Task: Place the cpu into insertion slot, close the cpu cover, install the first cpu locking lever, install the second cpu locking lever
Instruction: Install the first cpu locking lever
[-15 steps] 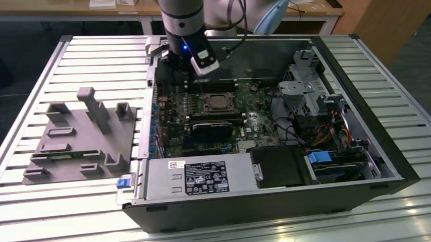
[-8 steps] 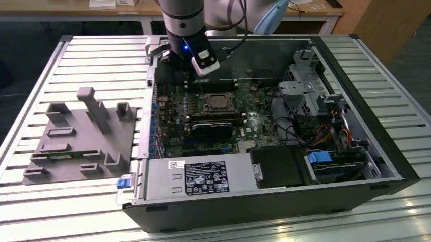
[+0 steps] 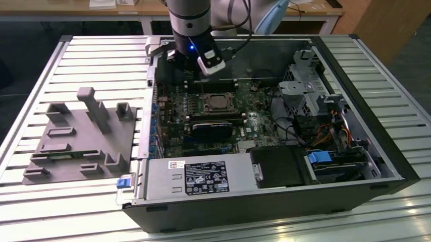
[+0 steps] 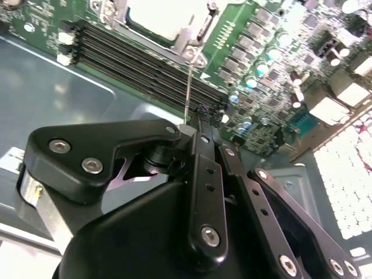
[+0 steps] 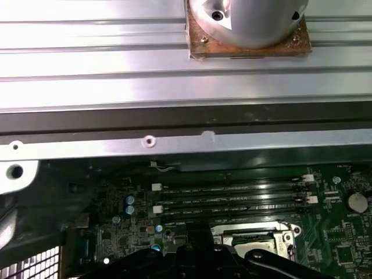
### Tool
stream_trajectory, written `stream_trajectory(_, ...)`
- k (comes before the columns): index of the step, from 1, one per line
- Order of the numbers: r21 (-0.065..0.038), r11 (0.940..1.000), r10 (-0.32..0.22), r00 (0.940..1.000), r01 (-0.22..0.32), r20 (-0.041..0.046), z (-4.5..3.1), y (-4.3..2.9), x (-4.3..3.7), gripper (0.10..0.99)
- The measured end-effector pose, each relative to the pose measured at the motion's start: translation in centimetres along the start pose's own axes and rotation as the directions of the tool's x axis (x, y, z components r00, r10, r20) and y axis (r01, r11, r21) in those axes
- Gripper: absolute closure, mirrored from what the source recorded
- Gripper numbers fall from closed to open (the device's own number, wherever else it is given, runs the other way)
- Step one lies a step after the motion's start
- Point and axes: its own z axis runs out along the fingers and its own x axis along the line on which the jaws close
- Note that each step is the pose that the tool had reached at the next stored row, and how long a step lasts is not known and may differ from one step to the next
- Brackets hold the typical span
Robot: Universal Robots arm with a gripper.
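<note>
The cpu [image 3: 217, 102] lies in the insertion slot [image 3: 205, 104] of the green motherboard [image 3: 259, 123], its pale face [image 4: 156, 14] framed by the silvery cpu cover [image 4: 181, 36], which lies flat over it. A thin wire locking lever [image 4: 187, 87] stands up from the socket's edge and reaches the tips of my gripper [image 4: 200, 116]. The black fingers [image 4: 204, 168] are drawn together, and they do not pinch the lever. In the first wrist view the gripper [image 5: 195, 247] hangs beside the cover [image 5: 250, 228]. The arm [image 3: 191, 30] stands over the case's far wall.
Long memory slots [image 4: 145, 72] run between the gripper and the socket. A black fan card [image 3: 210, 128] lies on the near side of the socket. A power supply [image 3: 195, 176], a drive cage [image 3: 306, 91] and the case wall [image 5: 174, 113] hem in the board. A grey fixture [image 3: 77, 136] sits on the exterior view's left.
</note>
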Motion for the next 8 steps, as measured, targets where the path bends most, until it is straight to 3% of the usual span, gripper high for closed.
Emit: stream_trajectory(8,0.000,1.0000,0.000,1.0000,0.000,0.0001,0.26,0.23,-2.13,0.984)
